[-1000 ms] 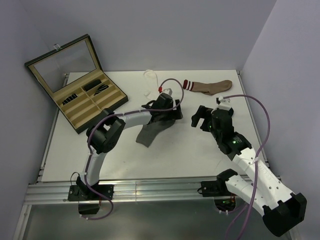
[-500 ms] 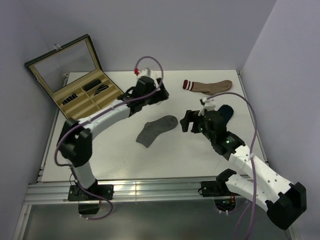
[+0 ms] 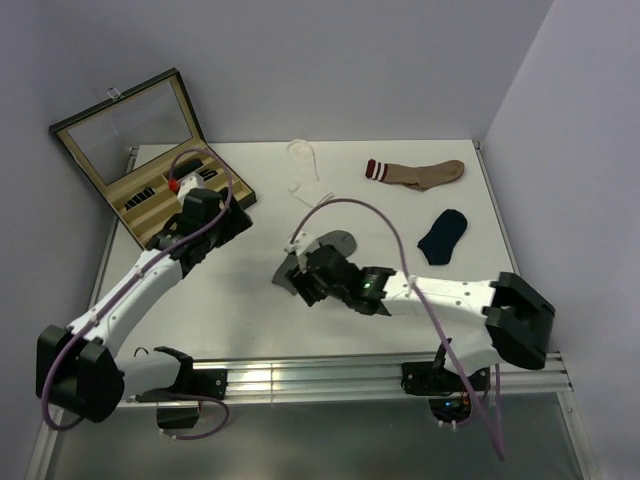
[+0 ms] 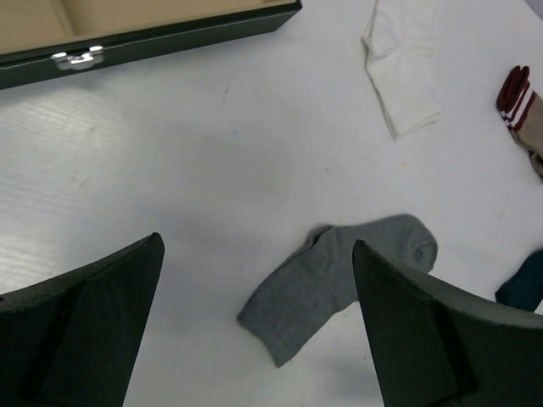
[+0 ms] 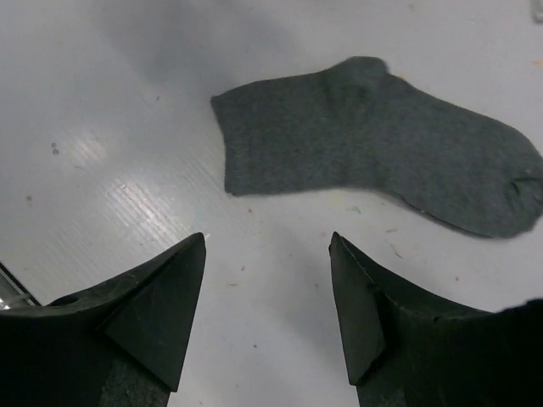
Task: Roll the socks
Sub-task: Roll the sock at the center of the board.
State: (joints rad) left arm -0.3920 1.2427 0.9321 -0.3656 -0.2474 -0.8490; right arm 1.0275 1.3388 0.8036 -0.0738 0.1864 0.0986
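Right gripper (image 5: 266,254), jaws apart, hovers just below flat dark grey sock (image 5: 373,161), centre frame; ideally pinches cuff edge (image 5: 227,144) low and square, w/o bunching.

A white table (image 3: 240,310) stood under even light. Plain lavender walls (image 3: 350,70) closed in behind and beside it; an aluminium frame (image 3: 320,380) ran along its near edge, above grey floor (image 3: 330,440).

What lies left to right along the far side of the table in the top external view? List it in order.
open case → white sock → brown striped sock. The navy sock is left out: it lies nearer, under the striped sock's span.
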